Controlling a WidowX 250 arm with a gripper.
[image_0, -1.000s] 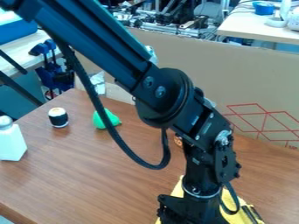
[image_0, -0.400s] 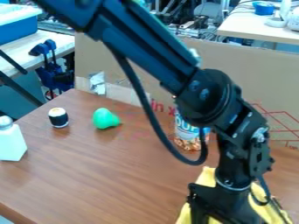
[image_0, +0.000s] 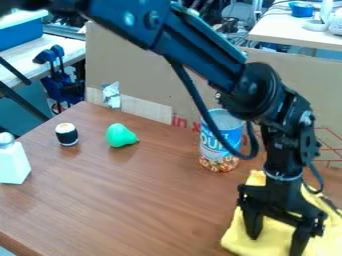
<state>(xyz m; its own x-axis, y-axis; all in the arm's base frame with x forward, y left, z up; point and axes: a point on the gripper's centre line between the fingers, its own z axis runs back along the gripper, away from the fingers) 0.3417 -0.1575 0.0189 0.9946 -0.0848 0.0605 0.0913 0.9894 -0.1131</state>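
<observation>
Cloth (image_0: 272, 231), yellow and rumpled, lies at five o'clock in my view, beneath my gripper (image_0: 275, 245), its fingers spread apart; I cannot tell whether they touch it. From them, a tin can (image_0: 220, 145) stands at eleven, a green pear-shaped toy (image_0: 121, 135) between ten and eleven, a toy sushi roll (image_0: 67, 134) at ten, all on my wooden table (image_0: 133, 205).
</observation>
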